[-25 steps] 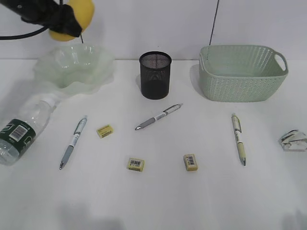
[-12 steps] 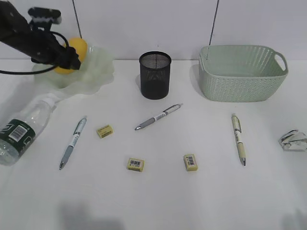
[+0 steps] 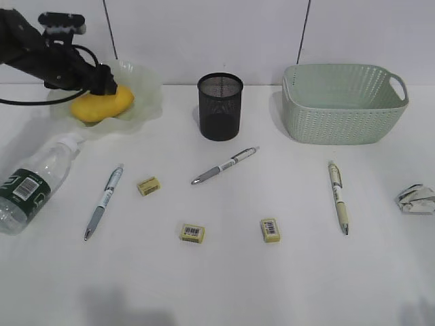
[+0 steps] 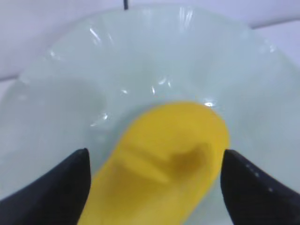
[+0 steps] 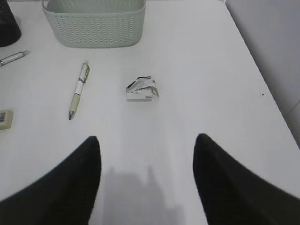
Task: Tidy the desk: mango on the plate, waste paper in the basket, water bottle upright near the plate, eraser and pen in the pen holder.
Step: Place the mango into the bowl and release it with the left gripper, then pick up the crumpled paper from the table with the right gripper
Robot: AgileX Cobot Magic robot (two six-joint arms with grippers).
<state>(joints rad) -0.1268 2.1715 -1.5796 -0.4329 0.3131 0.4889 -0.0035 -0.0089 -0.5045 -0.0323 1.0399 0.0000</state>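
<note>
The yellow mango (image 3: 102,106) lies in the pale green scalloped plate (image 3: 144,87) at the back left. My left gripper (image 3: 107,85) hovers over it, open. In the left wrist view the mango (image 4: 164,159) sits between the spread jaws of the left gripper (image 4: 154,151), with a gap on its right side. The water bottle (image 3: 30,183) lies on its side at the left edge. The waste paper (image 5: 142,89) rests on the desk ahead of my open, empty right gripper (image 5: 147,137). Three pens (image 3: 103,201) and three erasers (image 3: 193,233) lie scattered in front of the black pen holder (image 3: 219,106).
The sage basket (image 3: 343,102) stands at the back right, with a pen (image 3: 338,197) in front of it and the paper ball (image 3: 416,199) further right. The desk's right edge (image 5: 262,79) runs well to the right of the paper.
My left gripper came down with the mango from above the plate. Its jaws have spread, and the mango now rests in the plate.
</note>
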